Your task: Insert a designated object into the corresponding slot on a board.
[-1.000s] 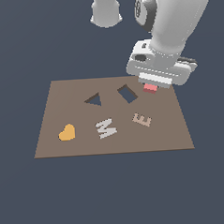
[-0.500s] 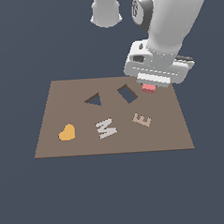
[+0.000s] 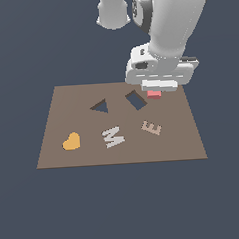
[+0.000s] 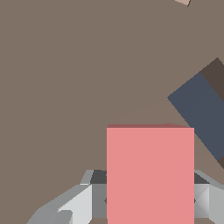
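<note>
1. The gripper (image 3: pixel 154 91) is closed on one pink-red rectangular block (image 3: pixel 153 94); in the wrist view the block (image 4: pixel 150 175) is seen clamped between the grey fingers (image 4: pixel 78 203), one on each side of it.
2. In the exterior view only the lower edge of the block is seen beneath the gripper body; whether it touches the surface below cannot be told.
3. The block is held over the brown board (image 3: pixel 57 128), just beside the dark tilted four-sided slot (image 3: pixel 136 100), on the exterior view's right of it.
4. In the wrist view the slot (image 4: pixel 199 111) is seen empty, its blue-grey floor and one dark brown inner wall exposed; the block is outside it.
5. Two empty cut-outs are counted in the board: the four-sided slot and one dark triangular cut-out (image 3: pixel 100 107), which is also empty and lies to the exterior view's left of the slot.
6. Three inset pieces are counted in the board nearer the camera: one orange heart (image 3: pixel 71 141), one pale letter M (image 3: pixel 113 136) and one tan letter E (image 3: pixel 151 127), set in a row and well apart from one another.
7. A corner of a tan piece is seen at the wrist view's edge; which piece it is cannot be told.
</note>
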